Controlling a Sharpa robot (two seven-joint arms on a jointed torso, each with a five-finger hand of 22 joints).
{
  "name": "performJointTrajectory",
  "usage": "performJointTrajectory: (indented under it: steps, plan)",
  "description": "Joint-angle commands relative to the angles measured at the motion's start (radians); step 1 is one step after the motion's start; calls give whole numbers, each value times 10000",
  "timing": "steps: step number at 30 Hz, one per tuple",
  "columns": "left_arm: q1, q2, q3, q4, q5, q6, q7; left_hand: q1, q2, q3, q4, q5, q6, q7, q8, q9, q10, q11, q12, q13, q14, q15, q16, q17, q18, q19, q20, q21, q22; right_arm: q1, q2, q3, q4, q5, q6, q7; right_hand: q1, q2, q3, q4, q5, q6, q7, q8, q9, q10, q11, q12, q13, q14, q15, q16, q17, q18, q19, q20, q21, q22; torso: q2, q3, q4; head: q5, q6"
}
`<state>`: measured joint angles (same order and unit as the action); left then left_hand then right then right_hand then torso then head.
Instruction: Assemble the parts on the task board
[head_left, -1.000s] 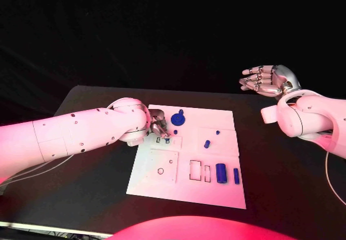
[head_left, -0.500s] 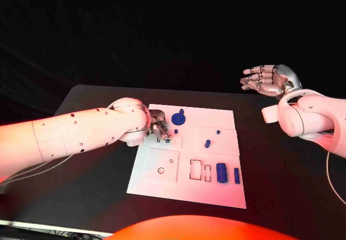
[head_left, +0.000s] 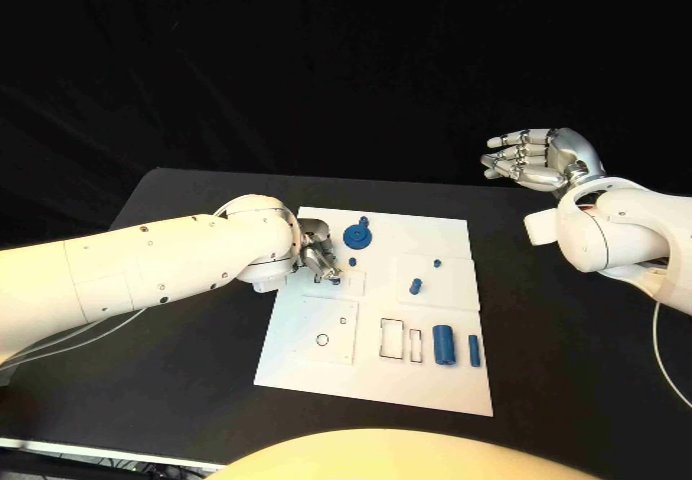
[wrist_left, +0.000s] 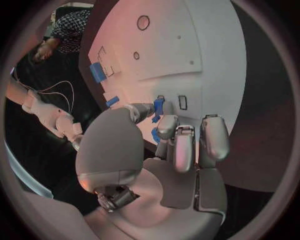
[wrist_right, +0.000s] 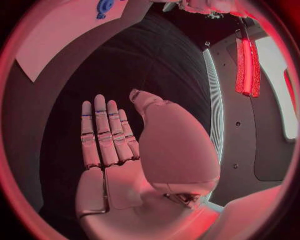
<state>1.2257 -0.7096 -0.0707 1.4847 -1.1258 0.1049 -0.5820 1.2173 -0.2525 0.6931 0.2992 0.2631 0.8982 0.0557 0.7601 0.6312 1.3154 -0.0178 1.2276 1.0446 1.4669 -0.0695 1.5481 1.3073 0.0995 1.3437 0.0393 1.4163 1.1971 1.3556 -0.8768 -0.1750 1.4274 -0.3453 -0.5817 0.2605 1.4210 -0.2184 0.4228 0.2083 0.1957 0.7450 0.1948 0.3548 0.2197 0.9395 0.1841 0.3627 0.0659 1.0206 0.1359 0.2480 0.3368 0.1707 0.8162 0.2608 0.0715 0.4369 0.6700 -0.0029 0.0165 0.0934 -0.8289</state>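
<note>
Two robot hands in play, and the risks stack up like this:

1. Left robot hand (head_left: 319, 256) is down at the upper-left part of the white rectangular task board (head_left: 433, 385), fingers bunched over the board. The left wrist view shows a small blue plastic part (wrist_left: 159, 106) pinched at the fingertips (wrist_left: 167, 125), right above a little rectangular slot (wrist_left: 182, 102). If the piece goes in tilted, I'd expect it to jam on the slot's edge or pop out of the pinch.

2. The grip looks slight, just fingertips. A push downward could let the part twist or slide away across the board.

3. Just beside that hand sits the round blue disc-shaped part (head_left: 356, 237). A careless sweep of the knuckles might nudge it off its seat.

4. Pressing hard near the board's edge could shift the whole plate on the black tabletop (head_left: 173, 350), spoiling alignment for the blue oblong blocks (head_left: 443, 345) near the lower right and the small blue pegs (head_left: 414, 287) in the middle.

5. Right robot hand (head_left: 538, 157) hangs raised well apart from the board, fingers spread, holding nothing. So nothing is bracing the plate.
</note>
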Motion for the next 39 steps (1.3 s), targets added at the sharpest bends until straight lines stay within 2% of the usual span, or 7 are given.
performJointTrajectory:
  steps: [1, 14, 39]
  plan:
    - [-15, 6, -3, 24, 117, 140, 15, 57, 44, 2241, -2217, 42, 66, -21, 19, 9, 80, -33, 64, 15, 944, -61, 73, 2312, -205, 61, -9, 64, 22, -2, 13, 2, -10, -10, 99, 167, -62, -2, 40, -9, -3, 61, 563, -37, -13, 66, -1, -50, -12, 79, 18, -62, -13, 147, 90, 11, 16, -16, 1, -2, -8, 4, -2]
    - [-16, -11, 3, 30, 229, 158, 24, 52, -16, 2300, -2290, 59, 115, -29, 7, 10, 139, -43, 97, 80, 951, -70, 84, 2334, -206, 65, -19, 70, 29, -6, 35, 2, -38, -10, 103, 172, -65, -1, 45, -16, -3, 69, 560, -35, -16, 72, -4, -48, -12, 90, 15, -66, -16, 147, 109, 7, 20, -24, -6, 9, -7, 6, -22]
    - [-13, 65, 10, -79, 190, 609, -41, 42, -86, 2362, -2361, 85, 162, -34, -10, 10, 169, -50, 96, 94, 969, -76, 113, 2396, -213, 83, -28, 85, 59, -14, 38, 1, -47, -11, 152, 132, -85, -2, 50, -22, -4, 81, 557, -36, -24, 78, -6, -49, -14, 105, 13, -80, -23, 144, 138, 2, 21, -43, 5, 0, 2, -8, -52]
